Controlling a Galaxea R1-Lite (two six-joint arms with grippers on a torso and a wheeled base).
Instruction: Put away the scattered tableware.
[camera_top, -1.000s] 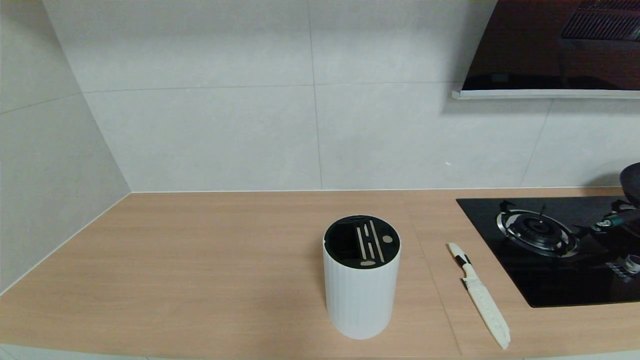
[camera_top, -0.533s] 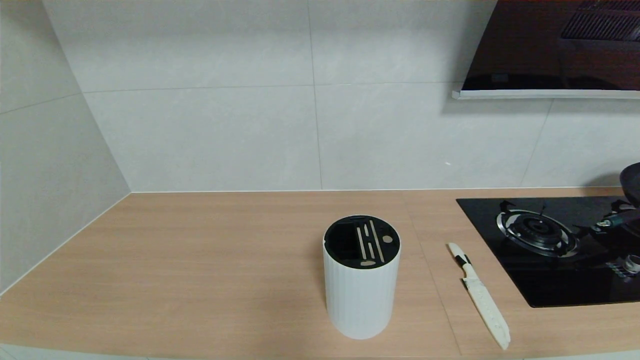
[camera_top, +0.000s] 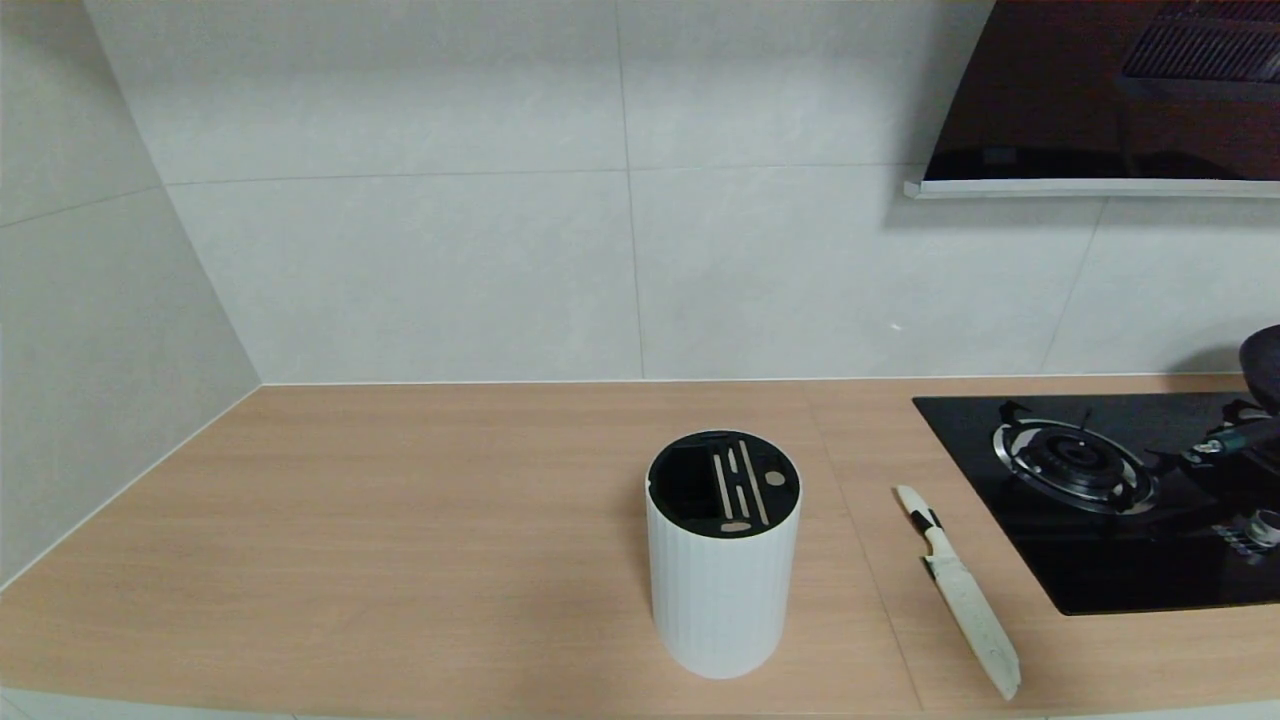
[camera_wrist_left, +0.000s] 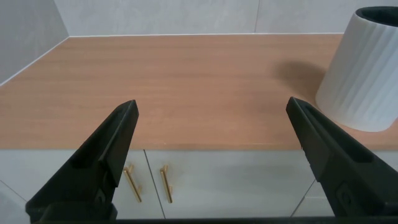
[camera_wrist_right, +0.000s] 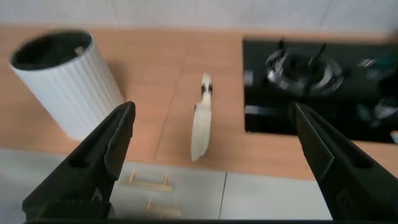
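Meeting tiled walls (camera_top: 400, 270), the counter (camera_top: 400, 520) holds knife (camera_top: 958, 590) and holder (camera_top: 722, 590) (left tool (camera_wrist_left: 211, 107), right tool (camera_wrist_right: 212, 109) both agape).

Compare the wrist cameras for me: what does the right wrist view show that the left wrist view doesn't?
Right wrist view, not the left: the white knife lying flat on the countertop between the knife holder and the gas stove, plus the stove's burner. Left wrist view, not the right: the grey side wall at the countertop's end. Both: the white ribbed knife holder, the wooden countertop, gold cabinet handles below its edge, and an open, empty gripper, the left gripper or the right gripper.
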